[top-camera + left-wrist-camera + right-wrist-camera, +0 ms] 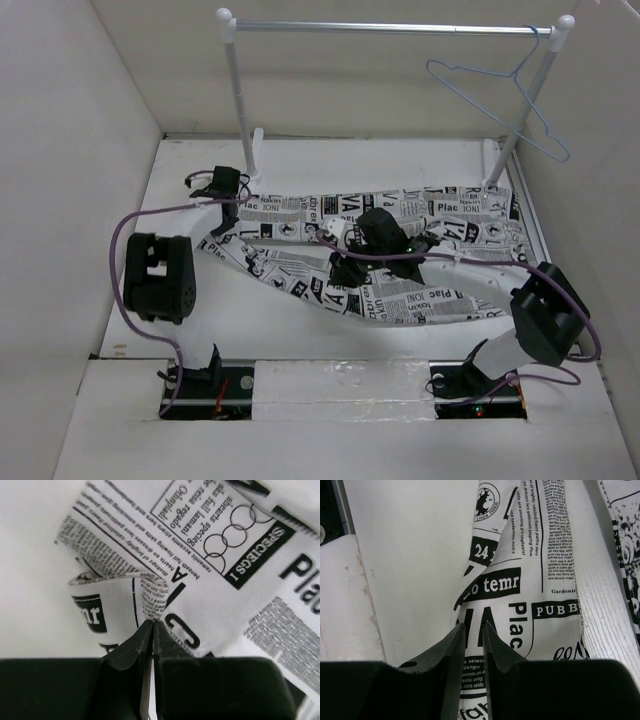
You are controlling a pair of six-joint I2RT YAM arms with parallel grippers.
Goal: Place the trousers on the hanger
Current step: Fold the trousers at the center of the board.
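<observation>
The trousers (420, 300), white with black newspaper print, lie spread across the middle of the table with both legs running left to right. My left gripper (222, 203) is at their left end; in the left wrist view it (152, 621) is shut on a raised fold of the cloth (225, 580). My right gripper (345, 268) is on the near leg; in the right wrist view it (474, 626) stands a narrow gap apart with cloth (550, 555) between the fingers. The pale blue wire hanger (470, 69) hangs from the right end of the rail, far from both grippers.
A rack with white posts and a silver rail (390, 28) stands at the back of the table. White walls close in the left, right and back sides. Purple cables loop beside both arms.
</observation>
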